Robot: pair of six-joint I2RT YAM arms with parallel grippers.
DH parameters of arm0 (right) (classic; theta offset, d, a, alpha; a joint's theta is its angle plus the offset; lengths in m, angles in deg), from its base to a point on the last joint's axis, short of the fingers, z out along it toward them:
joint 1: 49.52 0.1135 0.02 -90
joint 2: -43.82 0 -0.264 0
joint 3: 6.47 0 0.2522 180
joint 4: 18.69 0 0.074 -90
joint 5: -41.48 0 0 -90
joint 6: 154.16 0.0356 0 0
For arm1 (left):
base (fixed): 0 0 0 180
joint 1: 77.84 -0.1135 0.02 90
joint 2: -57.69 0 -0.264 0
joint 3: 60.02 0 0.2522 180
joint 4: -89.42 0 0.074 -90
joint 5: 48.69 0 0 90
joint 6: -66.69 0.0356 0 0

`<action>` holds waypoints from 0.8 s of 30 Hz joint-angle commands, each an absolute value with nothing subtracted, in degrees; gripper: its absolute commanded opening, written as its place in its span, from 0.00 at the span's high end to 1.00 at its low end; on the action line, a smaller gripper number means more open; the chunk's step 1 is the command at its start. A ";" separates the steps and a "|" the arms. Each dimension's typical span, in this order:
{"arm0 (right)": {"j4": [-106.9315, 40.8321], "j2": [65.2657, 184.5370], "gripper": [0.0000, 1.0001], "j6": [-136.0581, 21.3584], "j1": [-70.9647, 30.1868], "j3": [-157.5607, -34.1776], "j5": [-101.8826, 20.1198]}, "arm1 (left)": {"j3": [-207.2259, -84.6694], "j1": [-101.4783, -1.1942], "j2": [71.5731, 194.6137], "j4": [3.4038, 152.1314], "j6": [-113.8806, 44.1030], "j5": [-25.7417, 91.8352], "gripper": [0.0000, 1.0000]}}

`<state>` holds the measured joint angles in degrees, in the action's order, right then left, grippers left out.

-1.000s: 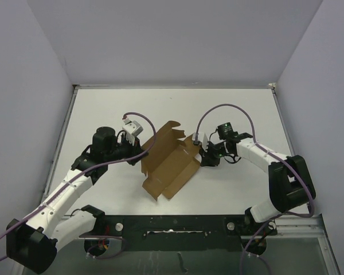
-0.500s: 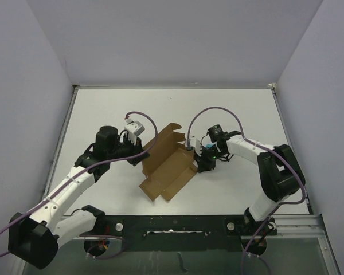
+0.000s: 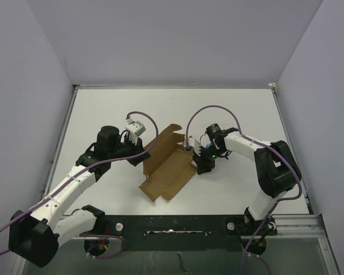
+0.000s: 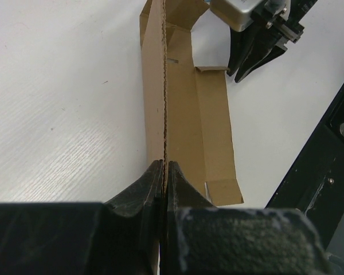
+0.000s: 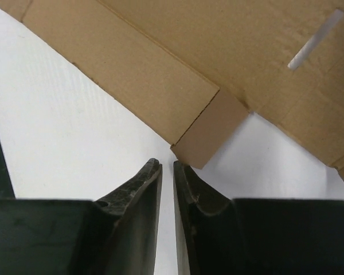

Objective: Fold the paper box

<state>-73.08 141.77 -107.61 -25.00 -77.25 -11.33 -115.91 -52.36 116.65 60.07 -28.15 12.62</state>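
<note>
Top-down first: the paper box [image 3: 167, 163] sits roughly mid-table [image 3: 109, 109] between the two arms. It's plain brown cardboard, opened out into a long shallow tray lying diagonally, with flaps sticking out at the far end and the near end. The left gripper [image 3: 140, 157] is at its left long edge, the right gripper [image 3: 198, 167] is right up against its right side, and a purple cable [image 3: 142, 117] loops over each wrist. Left wrist cam: the left gripper [image 4: 164, 167] has its jaws clamped on the top edge of one long side wall of the paper box [image 4: 186, 114], which stands upright. The edge looks slightly ragged, the floor panel lies flat to the right of it, and a little slot is cut near the far end. The right gripper [image 4: 253, 54] shows at the far right corner of the box, and the black base rail [image 4: 332, 166] runs along the right. Right wrist cam: the right gripper [image 5: 167, 166] has its jaws nearly pressed together with only a sliver between them and nothing in it. Its tips are just below the corner of a small tab on the paper box [image 5: 209, 134], over bare white table [image 5: 63, 120]. Whether they touch the tab, I can't tell.
</note>
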 commanded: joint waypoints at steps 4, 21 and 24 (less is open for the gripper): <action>-80.05 134.36 0.79 -114.10 -32.32 -80.48 2.70 | -117.20 -52.20 116.08 62.13 -26.48 12.65 1.00; -66.36 133.36 1.00 -100.39 -31.85 -77.07 -14.99 | -117.72 -52.15 115.98 62.48 -26.03 11.34 1.00; -67.62 134.82 1.00 -101.66 -30.34 -77.44 -14.96 | -117.81 -52.06 115.99 62.48 -26.29 11.39 1.00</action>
<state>-68.64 133.12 -101.53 -32.41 -77.29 -11.68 -115.89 -52.36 116.65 60.05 -26.64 12.75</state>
